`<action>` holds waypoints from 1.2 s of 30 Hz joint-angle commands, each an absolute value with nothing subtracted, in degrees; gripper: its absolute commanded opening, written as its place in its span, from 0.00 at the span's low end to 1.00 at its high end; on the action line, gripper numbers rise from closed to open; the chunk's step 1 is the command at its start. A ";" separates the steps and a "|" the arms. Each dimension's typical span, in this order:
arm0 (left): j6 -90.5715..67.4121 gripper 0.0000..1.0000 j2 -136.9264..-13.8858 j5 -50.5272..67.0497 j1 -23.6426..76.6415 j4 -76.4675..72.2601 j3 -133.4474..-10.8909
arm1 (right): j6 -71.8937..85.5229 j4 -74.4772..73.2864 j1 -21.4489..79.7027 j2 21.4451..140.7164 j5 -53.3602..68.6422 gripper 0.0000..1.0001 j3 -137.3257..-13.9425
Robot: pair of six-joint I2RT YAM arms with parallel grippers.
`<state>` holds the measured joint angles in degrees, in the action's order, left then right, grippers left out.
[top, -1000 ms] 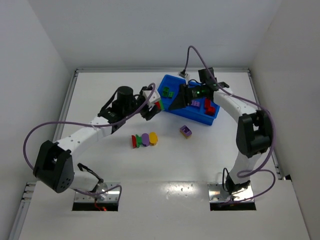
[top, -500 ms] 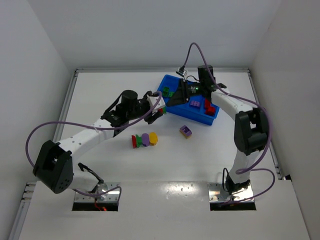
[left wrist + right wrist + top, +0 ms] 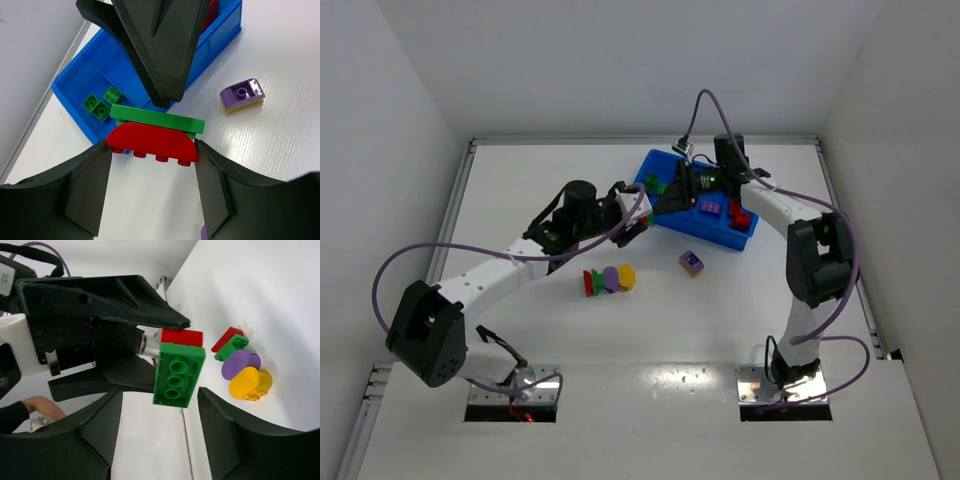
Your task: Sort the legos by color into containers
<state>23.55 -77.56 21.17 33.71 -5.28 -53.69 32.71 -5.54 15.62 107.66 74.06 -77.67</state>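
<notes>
Left gripper (image 3: 152,152): closes partway on a red arched brick (image 3: 150,141), one pad at each end; holds it clear of the table (image 3: 520,190), studs pointing back toward the wrist; carries with it a green plate (image 3: 157,116) stuck flat on the brick's far face.

Right gripper (image 3: 160,390): faces the left one from the opposite side, jaws parted; straddles the green plate with a gap showing at one finger at least; grips nothing that can be seen; shows in the left wrist view as a black wedge, tip just beside the plate's far edge.

Both grippers: meet above the table, just off the left near corner of the blue bin (image 3: 220,37).

Bin: holds two green bricks (image 3: 102,102) in the end compartment nearest that corner; holds red bricks (image 3: 741,214) at the other end, a purple one (image 3: 712,207) beside them.

Table near the bin: bears a purple brick on a yellow base (image 3: 242,95), alone; nearer the arm bases, bears a row (image 3: 608,279) of red, green, purple and yellow pieces, side by side and touching.
</notes>
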 commanded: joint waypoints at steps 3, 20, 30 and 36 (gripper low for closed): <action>23.82 0.23 -75.94 21.53 34.28 -7.91 -55.72 | 30.67 -5.27 15.47 108.54 73.74 0.62 -78.22; 23.82 0.23 -78.05 22.06 35.33 -7.38 -57.39 | 26.54 -8.96 16.52 109.07 73.21 0.62 -79.98; 23.29 0.23 -78.57 22.59 35.86 -7.91 -57.92 | 26.02 -8.96 17.05 110.13 73.21 0.40 -81.65; 23.29 0.23 -78.57 22.07 35.86 -7.38 -57.92 | 26.02 -8.44 16.53 109.51 74.26 0.11 -79.72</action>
